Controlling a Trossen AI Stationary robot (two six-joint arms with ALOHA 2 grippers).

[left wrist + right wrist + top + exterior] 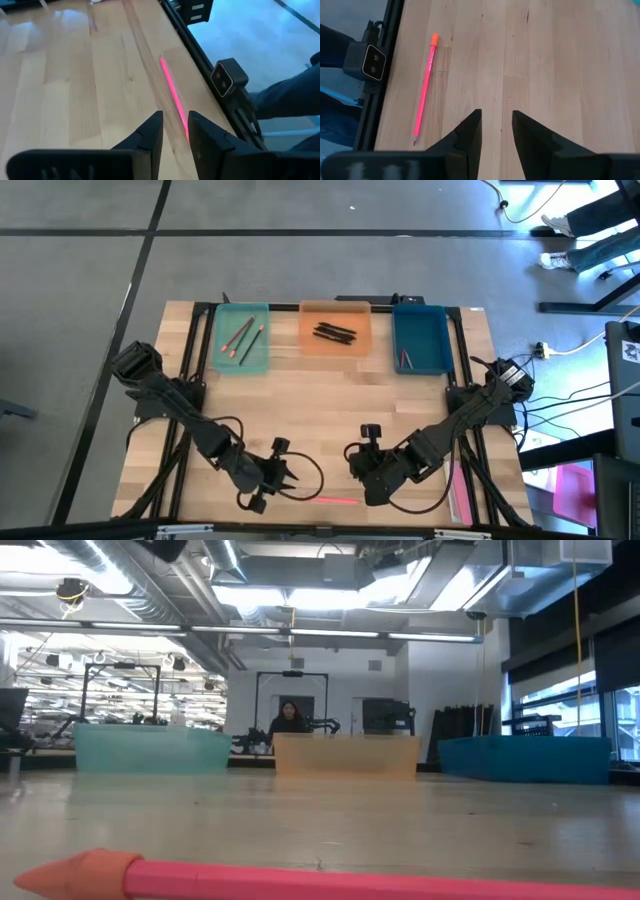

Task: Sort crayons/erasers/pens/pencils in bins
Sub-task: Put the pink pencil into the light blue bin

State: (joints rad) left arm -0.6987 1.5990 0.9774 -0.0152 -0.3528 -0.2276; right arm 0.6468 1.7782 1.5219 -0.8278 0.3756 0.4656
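Observation:
A pink pencil (338, 500) with an orange end lies flat on the table near its near edge, between my two grippers. It also shows in the low view (300, 880). My left gripper (290, 477) is open just to its left. In the left wrist view, the pencil (172, 95) runs up to one of the left gripper's (175, 127) fingers, apart from it. My right gripper (362, 467) is open, and the pencil (424, 90) lies off to the side of its (496, 122) fingers. The teal bin (262, 360) holds pencils (243, 337). The orange bin (310, 345) holds black pens (335, 332). The blue bin (422, 330) stands to the right.
The three bins stand in a row along the far edge. A wide pink flat strip (459, 490) lies at the table's right near corner. A camera block (227, 77) sits on the near frame rail. A person (290, 718) shows far behind the table. Bare wood lies between the bins and the grippers.

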